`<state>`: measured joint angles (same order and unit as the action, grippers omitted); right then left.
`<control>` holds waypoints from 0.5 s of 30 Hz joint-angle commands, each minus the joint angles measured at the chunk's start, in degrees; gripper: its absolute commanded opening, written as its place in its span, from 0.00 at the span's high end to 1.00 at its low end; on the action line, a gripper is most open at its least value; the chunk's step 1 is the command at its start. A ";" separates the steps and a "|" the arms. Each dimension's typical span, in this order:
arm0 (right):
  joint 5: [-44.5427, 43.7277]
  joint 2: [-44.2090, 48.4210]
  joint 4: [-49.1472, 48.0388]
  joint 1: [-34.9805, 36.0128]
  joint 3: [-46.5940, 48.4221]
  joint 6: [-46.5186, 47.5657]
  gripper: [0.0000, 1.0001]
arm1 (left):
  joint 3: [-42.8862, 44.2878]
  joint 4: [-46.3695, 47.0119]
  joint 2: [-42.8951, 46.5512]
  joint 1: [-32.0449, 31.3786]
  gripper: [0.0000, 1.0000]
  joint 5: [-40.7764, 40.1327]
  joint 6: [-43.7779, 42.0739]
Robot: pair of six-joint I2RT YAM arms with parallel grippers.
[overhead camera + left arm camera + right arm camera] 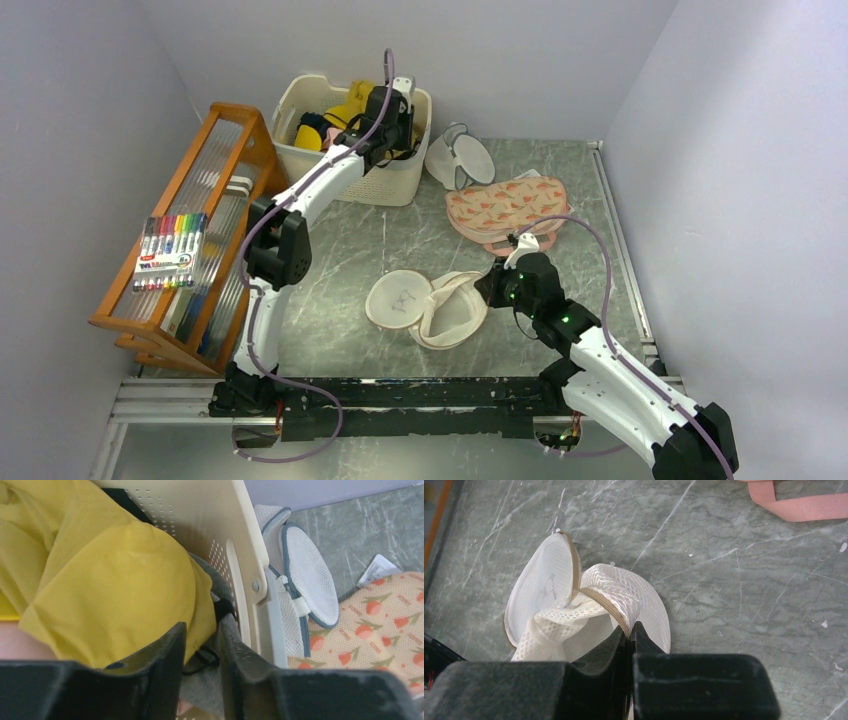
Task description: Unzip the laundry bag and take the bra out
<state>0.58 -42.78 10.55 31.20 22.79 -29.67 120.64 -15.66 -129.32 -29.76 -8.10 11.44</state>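
Close to the near edge of the grey marbled bench (340, 240), the right claw (628, 636) is pressed together on the cream zip rim of the round white mesh laundry bag (452, 310), pinching that rim between its fingertips. The bag lies unzipped and slumped on the bench, a little right of centre, with its mouth gaping. Its flat round lid (398, 300), marked with a small dark outline, is flipped open to the left and lies flat, joined to the body along one side.

Off to the left, an orange wooden rack (222, 110) stands at the bench's edge with a pack of coloured marker pens (168, 250) resting on it.

Beyond the laundry bag, a flat pink pouch with orange-red tulips (505, 205) lies on the bench. Just behind it, a greyish-white mesh bag with grey trim (310, 580) leans against the right side of a cream perforated plastic basket (370, 185).

Farthest back, the left arm reaches over that basket. The left claw (202, 647) hangs just inside the basket's right wall, above a crumpled yellow garment (115, 585). Its fingers stand a narrow gap apart with nothing clamped between them. Grey cloth and a thin black strap (222, 607) show below the gap; what the strap belongs to cannot be told.
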 commanded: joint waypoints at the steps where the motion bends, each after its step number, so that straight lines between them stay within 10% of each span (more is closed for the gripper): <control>1: -0.58 0.51 -1.15 0.15 -0.29 0.49 0.98 | -2.05 -0.91 9.03 1.34 0.51 3.44 0.05; 15: -0.46 -1.00 -1.31 0.17 0.21 0.67 0.98 | -41.45 2.63 45.21 2.51 0.14 15.70 5.45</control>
<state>0.62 -43.31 10.52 31.20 22.81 -29.56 91.68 -13.19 -90.52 -27.00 1.28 13.63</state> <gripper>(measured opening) 0.028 0.839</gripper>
